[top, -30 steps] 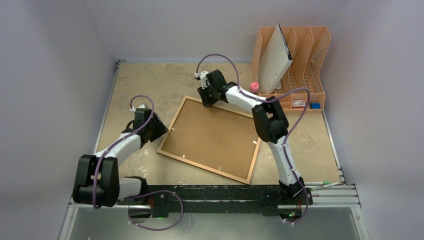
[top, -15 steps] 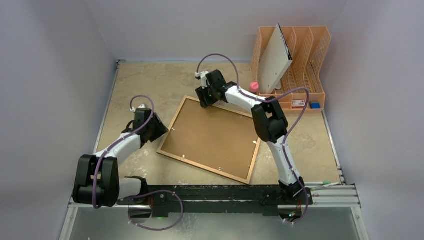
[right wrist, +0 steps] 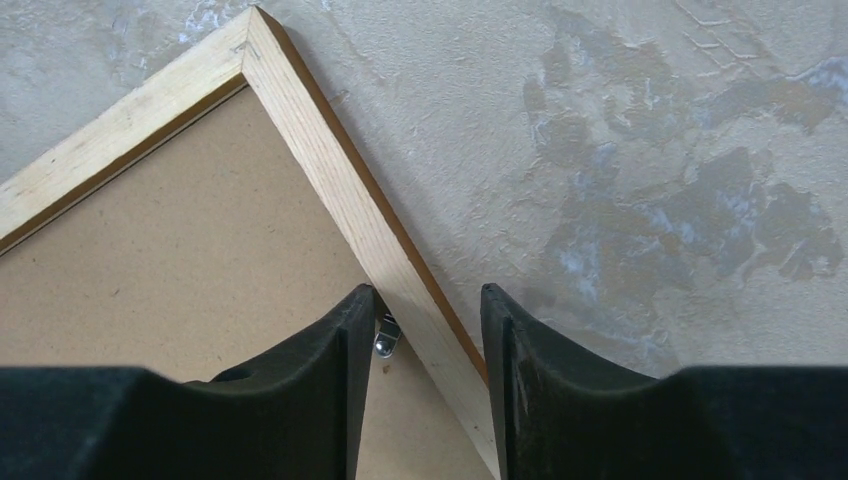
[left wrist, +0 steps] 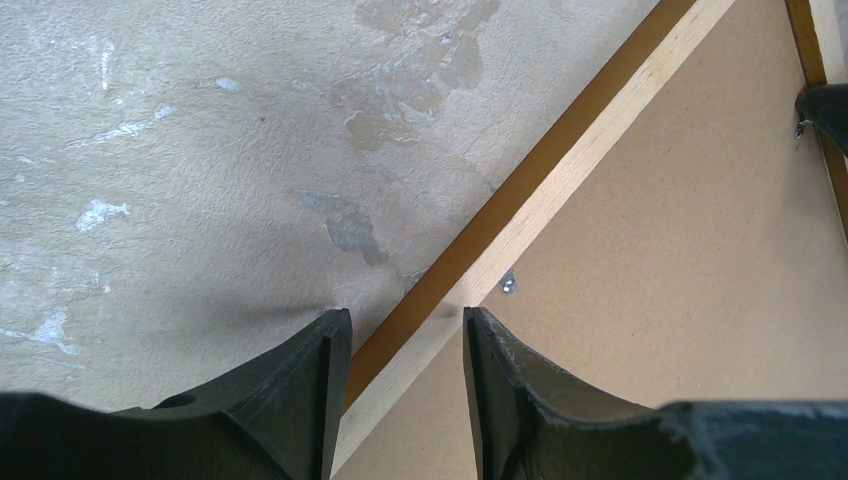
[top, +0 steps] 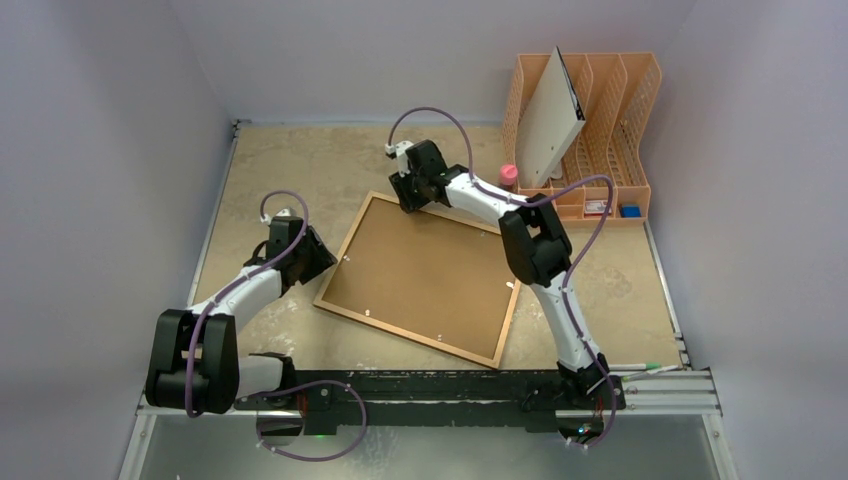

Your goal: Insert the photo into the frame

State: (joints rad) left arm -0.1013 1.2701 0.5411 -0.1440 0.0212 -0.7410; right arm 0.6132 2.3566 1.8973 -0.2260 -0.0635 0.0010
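Where the frame (left wrist: 565, 190) is laid back-up at mid-table (top: 280, 160), left rail straddled by the part-open left gripper (left wrist: 402, 315), far rail near the corner straddled by the right gripper (right wrist: 427, 292), grip there not discernible.

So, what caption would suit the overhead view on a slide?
Left gripper and right gripper straddle the left and far edges of the frame, lying back-side up on the table.
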